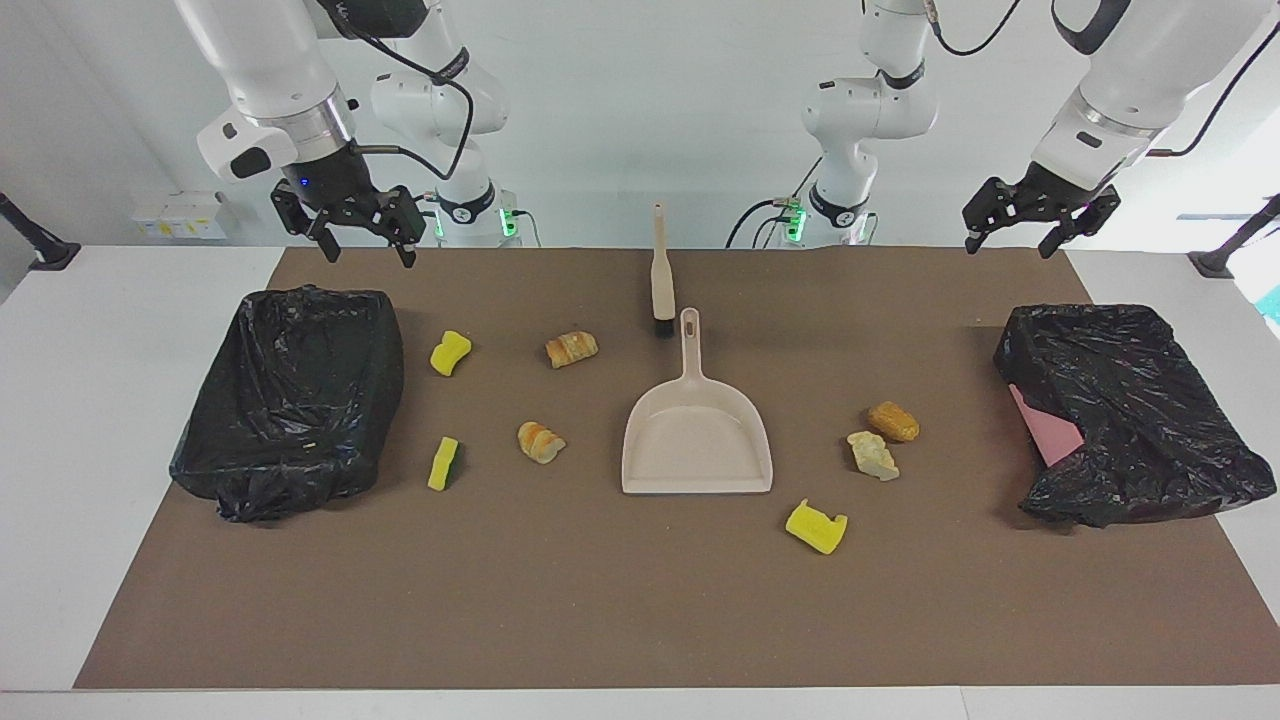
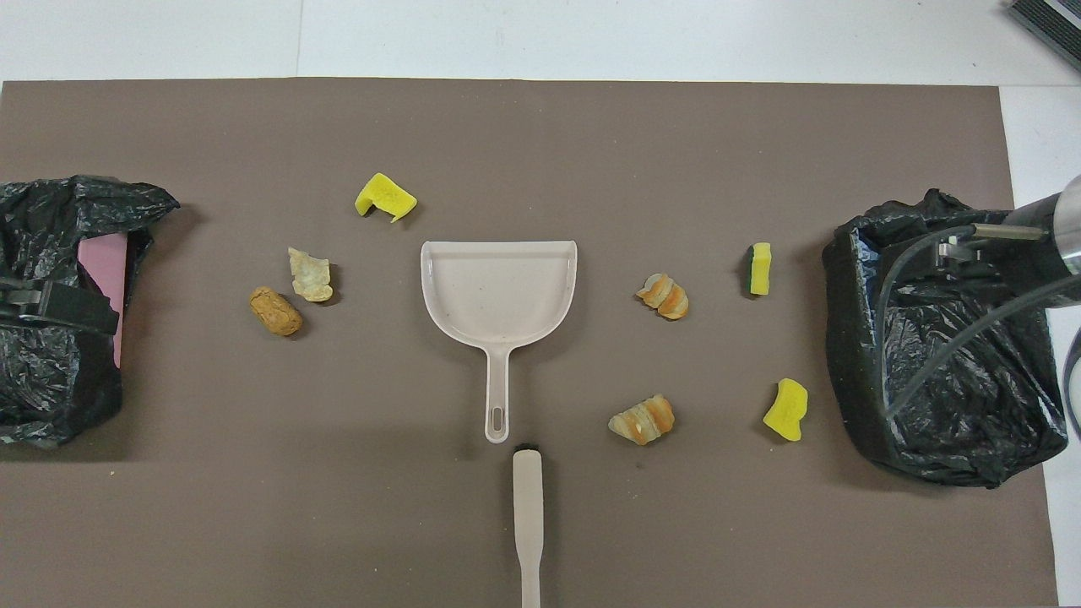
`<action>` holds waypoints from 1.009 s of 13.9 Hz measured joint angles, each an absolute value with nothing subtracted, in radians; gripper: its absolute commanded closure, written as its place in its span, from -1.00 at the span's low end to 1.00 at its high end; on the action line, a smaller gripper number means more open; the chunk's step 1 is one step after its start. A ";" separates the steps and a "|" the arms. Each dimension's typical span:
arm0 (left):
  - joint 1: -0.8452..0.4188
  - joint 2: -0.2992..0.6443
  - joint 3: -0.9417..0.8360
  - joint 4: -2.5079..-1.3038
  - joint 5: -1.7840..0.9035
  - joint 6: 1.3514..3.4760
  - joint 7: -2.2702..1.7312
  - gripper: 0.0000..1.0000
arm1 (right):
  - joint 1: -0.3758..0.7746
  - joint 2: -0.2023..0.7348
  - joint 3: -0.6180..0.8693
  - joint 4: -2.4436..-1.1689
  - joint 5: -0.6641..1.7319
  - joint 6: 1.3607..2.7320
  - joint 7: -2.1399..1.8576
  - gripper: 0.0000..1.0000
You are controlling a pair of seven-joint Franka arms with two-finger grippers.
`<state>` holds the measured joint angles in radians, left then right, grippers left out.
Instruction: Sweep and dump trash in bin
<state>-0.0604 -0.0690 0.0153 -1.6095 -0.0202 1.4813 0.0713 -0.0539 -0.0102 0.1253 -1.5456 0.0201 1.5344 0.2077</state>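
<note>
While dustpan (image 1: 697,432) sits mid-mat, trash (image 1: 541,441) lies scattered around.

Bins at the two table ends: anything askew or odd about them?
Yes. The bin at the left arm's end has its black liner slipped, baring a pink wall. The bin at the right arm's end is fully covered. Both grippers, left and right, hang open above.

A beige dustpan (image 1: 697,440) lies on a brown mat (image 1: 640,600), a beige brush (image 1: 660,275) with black bristles at its handle end. Toward the right arm's end from the dustpan lie two yellow sponges (image 1: 450,353), one green-backed (image 1: 443,463), and two tan-orange striped breads (image 1: 571,349). Toward the left arm's end lie a yellow sponge (image 1: 816,527), an orange-brown lump (image 1: 893,421) and a pale cream chunk (image 1: 873,455). Both bins (image 1: 290,400) wear glossy black bags; one (image 1: 1130,415) shows pink.
</note>
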 measured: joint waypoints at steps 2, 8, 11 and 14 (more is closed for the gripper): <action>-0.060 -0.069 0.015 -1.610 -0.020 1.481 0.072 -1.00 | -0.054 -0.010 0.125 -1.546 0.020 1.534 0.208 -1.00; -0.061 -0.069 0.014 -1.619 -0.020 1.481 0.073 -1.00 | -0.054 -0.010 0.125 -1.546 0.020 1.534 0.194 -1.00; -0.074 -0.068 0.011 -1.650 -0.021 1.498 0.073 -1.00 | -0.054 -0.010 0.125 -1.546 0.020 1.534 0.192 -1.00; -0.125 -0.071 0.006 -1.710 -0.021 1.549 0.067 -1.00 | -0.054 -0.010 0.125 -1.546 0.020 1.533 0.192 -1.00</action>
<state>-0.1252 -0.0712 0.0057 -1.7099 -0.0214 1.5491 0.0675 -0.0539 -0.0102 0.1253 -1.5460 0.0200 1.5334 0.1922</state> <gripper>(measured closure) 0.000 0.000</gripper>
